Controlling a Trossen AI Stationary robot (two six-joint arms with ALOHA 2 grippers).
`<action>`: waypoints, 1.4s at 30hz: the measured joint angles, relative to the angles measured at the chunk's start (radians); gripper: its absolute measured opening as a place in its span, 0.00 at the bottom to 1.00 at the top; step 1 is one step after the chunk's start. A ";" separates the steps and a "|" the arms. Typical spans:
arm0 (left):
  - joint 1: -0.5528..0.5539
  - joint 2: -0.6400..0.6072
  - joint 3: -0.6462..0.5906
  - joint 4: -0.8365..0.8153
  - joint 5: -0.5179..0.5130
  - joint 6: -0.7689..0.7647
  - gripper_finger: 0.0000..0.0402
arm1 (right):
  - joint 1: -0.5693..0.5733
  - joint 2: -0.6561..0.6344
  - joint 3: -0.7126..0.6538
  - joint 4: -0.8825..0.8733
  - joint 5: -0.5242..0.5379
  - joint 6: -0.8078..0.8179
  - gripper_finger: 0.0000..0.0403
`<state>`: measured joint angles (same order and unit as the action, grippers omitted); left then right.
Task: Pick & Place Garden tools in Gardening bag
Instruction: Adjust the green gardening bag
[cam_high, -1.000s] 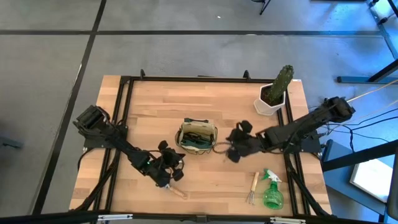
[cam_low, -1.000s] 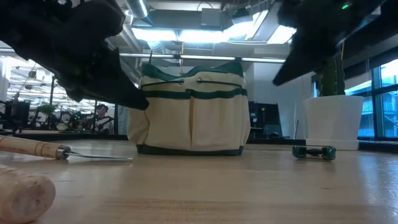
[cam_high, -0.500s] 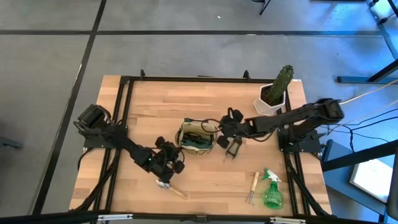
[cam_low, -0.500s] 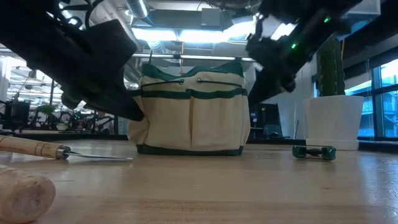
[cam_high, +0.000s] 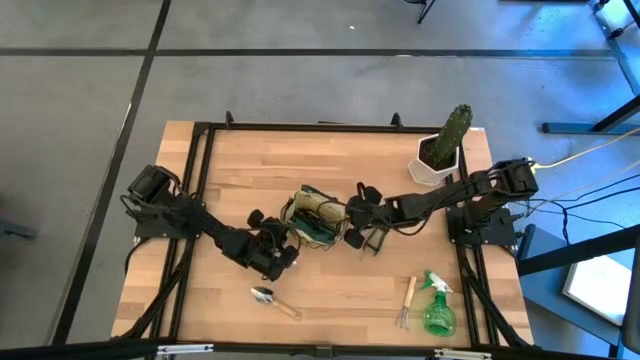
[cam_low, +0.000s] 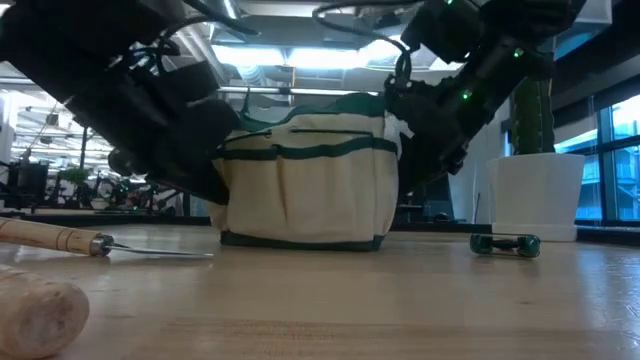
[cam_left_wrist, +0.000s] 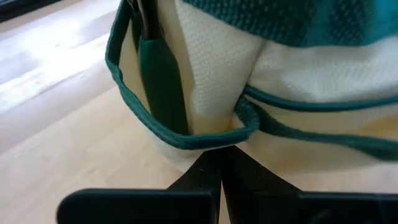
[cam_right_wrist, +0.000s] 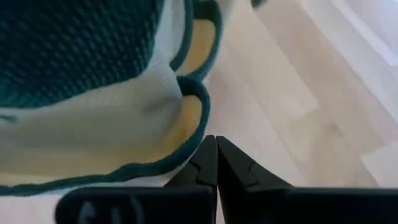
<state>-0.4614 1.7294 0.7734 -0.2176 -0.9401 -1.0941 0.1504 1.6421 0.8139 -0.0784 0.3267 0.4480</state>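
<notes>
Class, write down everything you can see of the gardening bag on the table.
The gardening bag is a small cream fabric tote with dark green trim, a green woven band and outer pockets. It stands upright near the middle of the wooden table, leaning slightly. A green-handled tool sits in one end pocket. The left gripper has its closed jaws against one end of the bag; the right gripper has its closed jaws at the other end.

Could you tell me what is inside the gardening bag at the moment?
From above, the gardening bag shows dark, green-and-black contents that look like pruners, though I cannot make them out clearly. Anything deeper is hidden by the fabric and the two grippers at its rim.
</notes>
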 joint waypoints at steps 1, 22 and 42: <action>0.008 0.000 0.000 0.000 0.000 0.009 0.00 | 0.007 0.000 0.000 0.010 -0.001 0.000 0.00; 0.162 0.000 0.000 0.114 0.107 0.267 0.00 | 0.107 0.000 0.000 0.106 -0.043 0.039 0.00; -0.016 -0.080 0.000 0.133 0.124 0.211 0.00 | 0.127 0.000 0.000 -0.015 0.043 0.076 0.00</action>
<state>-0.4776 1.6491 0.7734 -0.0847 -0.8156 -0.8832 0.2775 1.6417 0.8139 -0.0933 0.3699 0.5236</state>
